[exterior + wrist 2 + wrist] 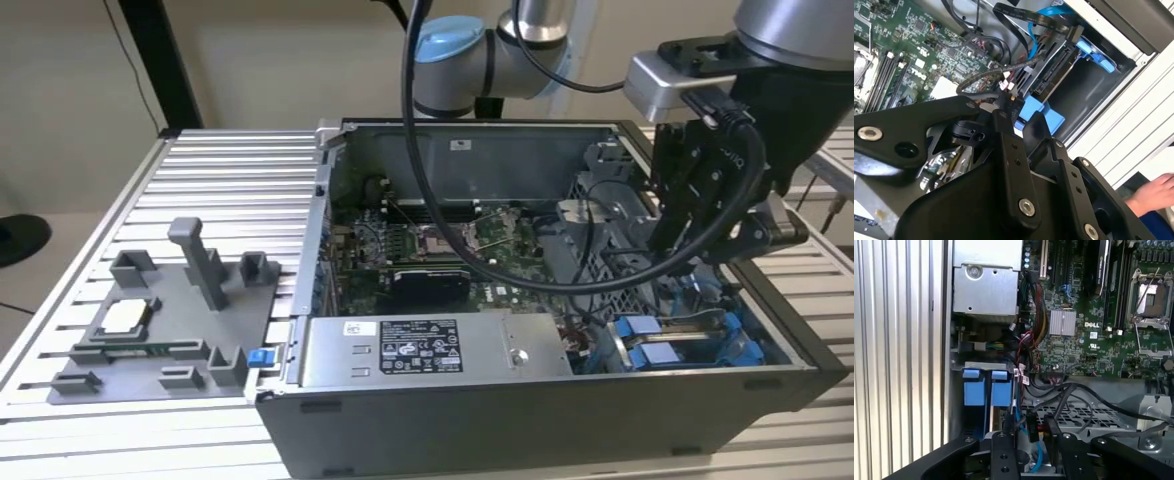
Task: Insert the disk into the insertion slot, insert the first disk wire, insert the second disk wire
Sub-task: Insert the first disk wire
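Note:
The disk sits in the drive bay at the case's front corner, on the exterior view's right. Its blue caddy [667,345] [1036,112] [976,387] shows in every view, and the dark edge of the disk [1051,75] faces the motherboard. My gripper [694,250] [1019,117] [1029,432] hangs at about the height of the case's rim, beside that bay. A black wire with a small connector [1006,97] [1031,432] lies at the gripper's tip. A blue cable [1051,12] runs to the far end of the disk.
The grey power-supply box [400,350] lies along the case's front wall, beside the bay. Motherboard [441,250] and loose cables fill the case floor. A grey fixture [160,320] stands on the slatted table. A person's hand [1154,192] rests outside the case.

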`<action>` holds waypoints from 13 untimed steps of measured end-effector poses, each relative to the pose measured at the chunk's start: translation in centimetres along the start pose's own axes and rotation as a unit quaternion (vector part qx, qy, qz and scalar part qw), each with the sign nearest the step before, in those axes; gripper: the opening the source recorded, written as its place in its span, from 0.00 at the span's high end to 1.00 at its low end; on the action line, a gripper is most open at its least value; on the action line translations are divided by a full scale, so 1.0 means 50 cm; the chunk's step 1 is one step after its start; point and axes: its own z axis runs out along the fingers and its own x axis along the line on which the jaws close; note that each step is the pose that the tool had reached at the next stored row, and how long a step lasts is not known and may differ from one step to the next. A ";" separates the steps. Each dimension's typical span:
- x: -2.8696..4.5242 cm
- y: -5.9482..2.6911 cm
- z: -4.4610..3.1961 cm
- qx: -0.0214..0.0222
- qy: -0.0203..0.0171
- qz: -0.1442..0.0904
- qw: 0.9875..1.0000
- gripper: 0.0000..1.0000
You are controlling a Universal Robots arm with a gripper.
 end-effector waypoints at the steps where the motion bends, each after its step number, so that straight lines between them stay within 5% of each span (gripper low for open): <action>1: 0.000 0.000 0.000 0.000 -0.001 0.000 1.000 0.00; 10: 0.000 0.001 0.002 0.001 -0.004 0.001 1.000 0.00; 13: 0.000 0.001 0.002 0.001 -0.010 0.001 1.000 0.00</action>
